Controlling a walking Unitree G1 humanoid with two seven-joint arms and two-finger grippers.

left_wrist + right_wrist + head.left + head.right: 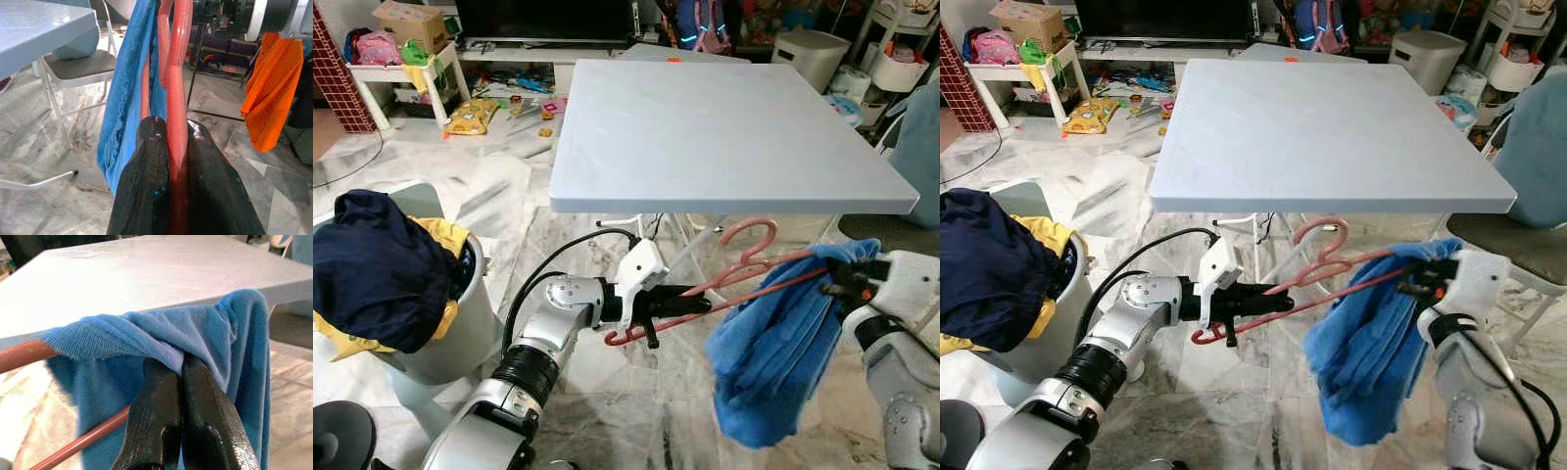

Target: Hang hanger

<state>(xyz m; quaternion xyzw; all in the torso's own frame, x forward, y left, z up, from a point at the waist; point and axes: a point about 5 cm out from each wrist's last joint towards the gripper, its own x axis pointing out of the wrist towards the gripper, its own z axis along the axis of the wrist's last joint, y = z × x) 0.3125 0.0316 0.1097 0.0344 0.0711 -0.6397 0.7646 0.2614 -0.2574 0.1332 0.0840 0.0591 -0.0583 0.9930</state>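
- At seven o'clock in the head views, the left tool [690,304] reaches forward from the silver arm, its black fingers [146,186] clenched on one end of the red hanger [744,279]; the wrist view shows the red bar pinched between them.
- At four o'clock, the right tool [837,279] grips only the blue cloth near the hanger's far end, its fingers [161,421] pressed together on the fabric.
- The hanger is in the air between the two tools, tilted, its low end at the left tool and its hook [749,240] curling up just under the near edge of the table [724,127].
- The blue cloth drapes over the hanger's right half and hangs down above the marble floor [636,401].
- At nine o'clock, a pale laundry basket [460,333] holds dark blue clothing [372,269] on top of something yellow.
- Beyond, the light grey folding table stands at twelve o'clock.
- Farthest, at eleven o'clock, toys [475,113] lie scattered on the floor beside a white shelf [406,73].
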